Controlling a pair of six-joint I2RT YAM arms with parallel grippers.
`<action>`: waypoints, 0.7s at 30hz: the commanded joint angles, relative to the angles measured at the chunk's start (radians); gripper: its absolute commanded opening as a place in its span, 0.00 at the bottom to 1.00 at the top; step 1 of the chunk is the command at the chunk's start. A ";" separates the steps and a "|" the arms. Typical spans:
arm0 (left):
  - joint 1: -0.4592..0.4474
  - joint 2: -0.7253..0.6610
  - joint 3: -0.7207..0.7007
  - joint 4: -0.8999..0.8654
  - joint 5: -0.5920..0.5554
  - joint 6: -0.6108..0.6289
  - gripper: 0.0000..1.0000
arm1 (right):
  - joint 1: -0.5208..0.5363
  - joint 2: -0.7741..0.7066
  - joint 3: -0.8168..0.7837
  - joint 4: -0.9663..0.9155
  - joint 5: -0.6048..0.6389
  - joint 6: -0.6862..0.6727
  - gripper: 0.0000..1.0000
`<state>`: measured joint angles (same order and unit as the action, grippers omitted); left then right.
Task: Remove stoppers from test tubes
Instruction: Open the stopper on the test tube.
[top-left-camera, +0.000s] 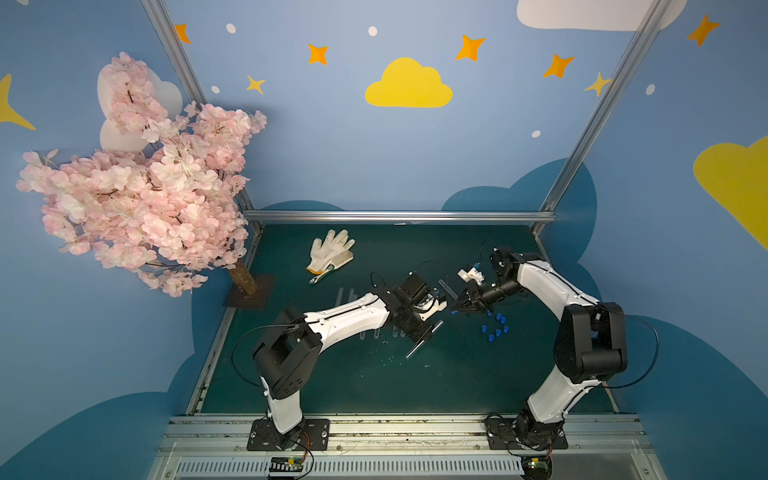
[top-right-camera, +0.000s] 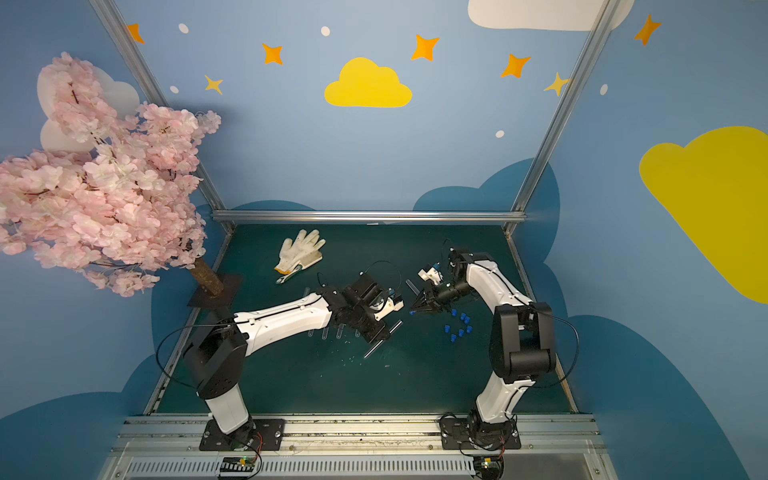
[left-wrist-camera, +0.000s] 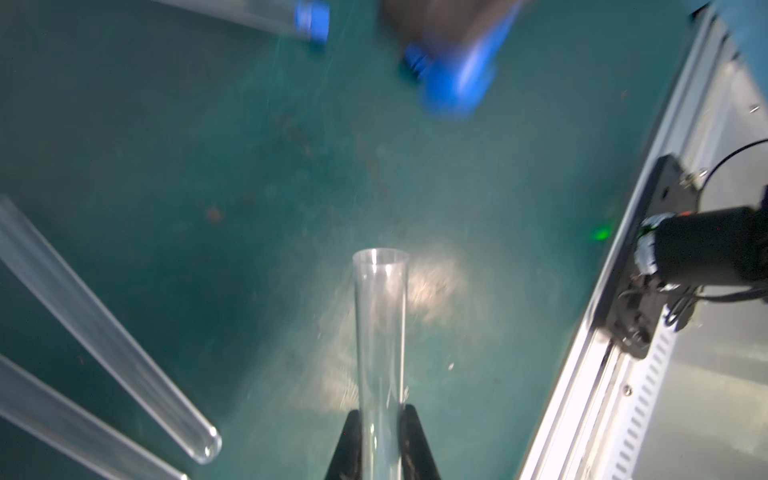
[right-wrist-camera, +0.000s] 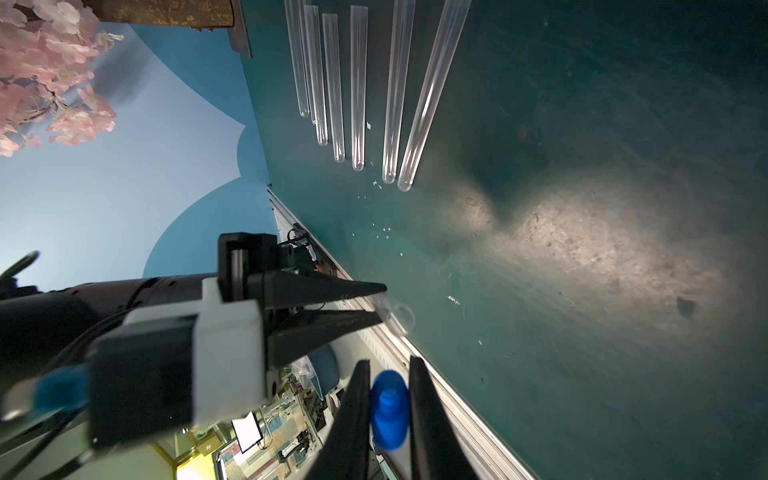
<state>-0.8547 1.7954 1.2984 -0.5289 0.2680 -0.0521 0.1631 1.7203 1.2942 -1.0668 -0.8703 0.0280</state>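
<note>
Nearly done — emptied test tubes (right-wrist-camera: 357, 104) lie in a row; left gripper (left-wrist-camera: 381, 411) jaws pinch another open tube (left-wrist-camera: 380, 324), right gripper (right-wrist-camera: 389, 362) jaws pinch a stopper (right-wrist-camera: 388, 411) — one stoppered tube (left-wrist-camera: 309, 18) apparently remains.

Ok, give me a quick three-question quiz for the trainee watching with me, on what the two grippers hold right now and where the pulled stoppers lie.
1. True or false: the test tube in the left gripper has a stopper in its mouth.
2. What is the right gripper shut on? A) a blue stopper B) an empty tube C) nothing
3. Fill in: the loose stoppers lie on the robot's ___ side of the mat.
Key: 1 false, its mouth is open; 2 A; 3 right.
</note>
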 joint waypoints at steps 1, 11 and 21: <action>0.003 -0.012 -0.004 -0.064 -0.012 0.006 0.03 | -0.005 -0.034 0.023 -0.027 0.023 -0.015 0.07; 0.004 -0.040 -0.022 -0.019 -0.027 -0.058 0.03 | -0.051 0.015 -0.029 -0.049 0.146 -0.069 0.08; -0.029 0.030 0.065 -0.018 -0.203 -0.175 0.03 | -0.080 0.133 -0.068 0.021 0.382 -0.054 0.11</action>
<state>-0.8619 1.7969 1.3209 -0.5522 0.1242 -0.1753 0.0818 1.8240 1.2407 -1.0603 -0.5823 -0.0132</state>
